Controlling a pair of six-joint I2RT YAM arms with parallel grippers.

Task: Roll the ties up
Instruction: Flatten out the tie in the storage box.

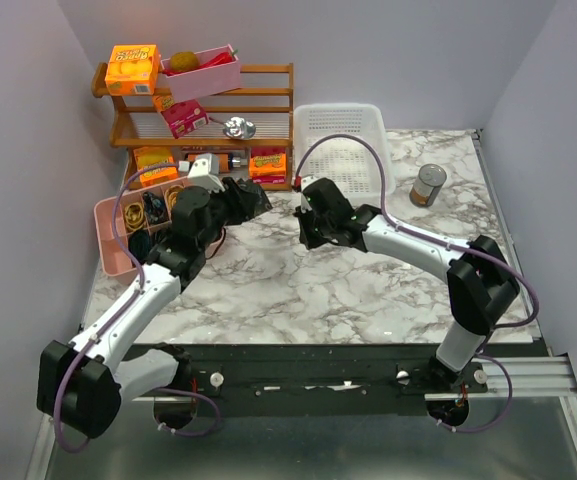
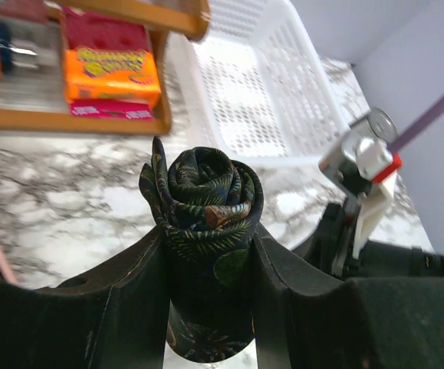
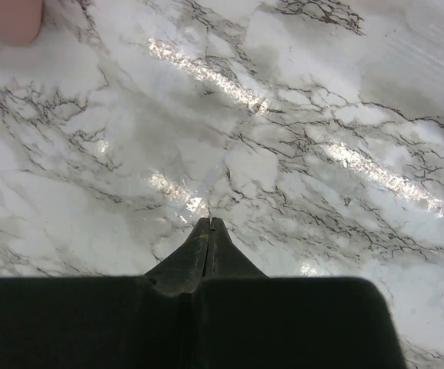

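1. Where the left claw (image 2: pixel 208 257) closes, a rolled tie (image 2: pixel 206 192) is clamped between its two fingers, with the spiral end of the roll facing the wrist camera and standing clear above the fingertips.
2. The roll is tightly wound dark fabric with a fine green-gold pattern, and one loose edge pokes up at its left side.
3. In the top view, the left claw (image 1: pixel 253 197) is over the marble surface (image 1: pixel 298 290), just in front of the wooden shelf (image 1: pixel 268 110) and to the left of the white basket (image 1: pixel 343 140). The tie is too dark to pick out there.
4. The right claw (image 3: pixel 208 224) has its fingers pressed flat together with nothing between them, the tips aimed at bare marble.
5. From above, the right claw (image 1: pixel 308 232) is near the left one but apart from it, and it does not touch the tie.
6. A pink tray (image 1: pixel 108 250) lies at the surface's left edge beside the left arm, and a can (image 1: pixel 428 185) stands to the right of the basket.
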